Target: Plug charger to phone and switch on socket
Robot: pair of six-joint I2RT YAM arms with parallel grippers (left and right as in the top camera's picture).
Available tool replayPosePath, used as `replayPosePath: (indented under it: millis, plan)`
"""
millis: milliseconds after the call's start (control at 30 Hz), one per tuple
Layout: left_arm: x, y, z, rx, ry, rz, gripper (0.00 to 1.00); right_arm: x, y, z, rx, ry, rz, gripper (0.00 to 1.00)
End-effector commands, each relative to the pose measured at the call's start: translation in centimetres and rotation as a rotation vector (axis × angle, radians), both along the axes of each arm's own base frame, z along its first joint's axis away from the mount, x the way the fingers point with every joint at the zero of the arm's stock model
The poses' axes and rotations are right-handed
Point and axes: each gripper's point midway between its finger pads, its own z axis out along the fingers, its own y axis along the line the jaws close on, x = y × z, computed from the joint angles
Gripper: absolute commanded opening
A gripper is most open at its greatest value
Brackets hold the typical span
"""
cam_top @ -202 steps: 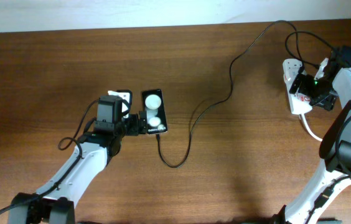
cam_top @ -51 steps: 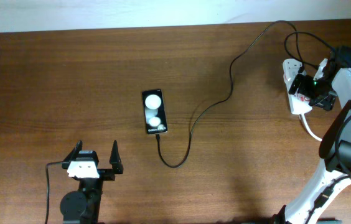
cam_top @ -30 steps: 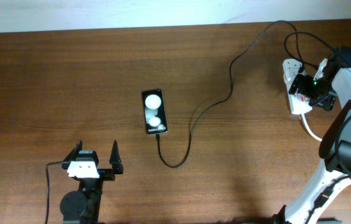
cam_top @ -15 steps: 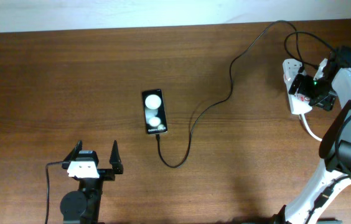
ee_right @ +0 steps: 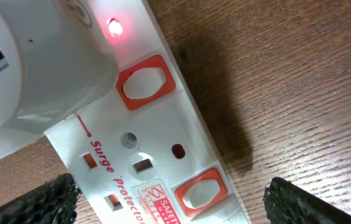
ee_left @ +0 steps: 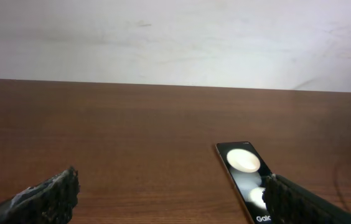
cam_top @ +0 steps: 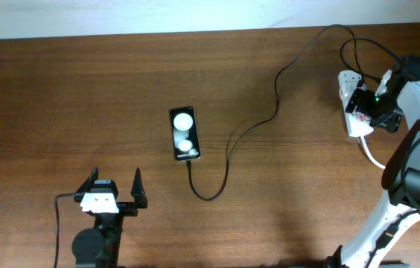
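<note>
now the phone [cam_top: 185,134] lies flat, the black cable [cam_top: 228,149] meeting its near end; the left gripper [cam_top: 115,180] gapes wide well apart from it, the right gripper [cam_top: 366,104] spread wide over the power strip [ee_right: 144,143], red lamp [ee_right: 114,27] lit.

The black glossy phone [cam_top: 185,134] lies flat mid-table, white spots up. The thin black charger [cam_top: 277,89] meets its near end, loops, and runs far right to the white socket [cam_top: 344,82], whose red light glows beside a white plug.
</note>
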Motion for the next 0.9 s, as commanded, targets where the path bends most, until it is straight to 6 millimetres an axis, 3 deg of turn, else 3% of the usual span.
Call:
replayPosePath:
  millis: [0, 300, 433, 867]
  plan:
    - [0.0, 0.3, -0.1, 0.015, 0.000, 0.013, 0.99, -0.6, -0.1, -0.8, -0.016, 0.030, -0.002, 0.99]
    - [0.0, 0.3, -0.1, 0.015, 0.000, 0.013, 0.99, -0.6, -0.1, -0.8, -0.016, 0.030, -0.002, 0.99]
    - [0.0, 0.3, -0.1, 0.015, 0.000, 0.013, 0.99, -0.2, -0.2, 1.1, -0.033, -0.008, -0.003, 0.99]
    - [0.0, 0.3, -0.1, 0.015, 0.000, 0.013, 0.99, 0.3, -0.5, 13.3, -0.143, -0.260, -0.006, 0.99]
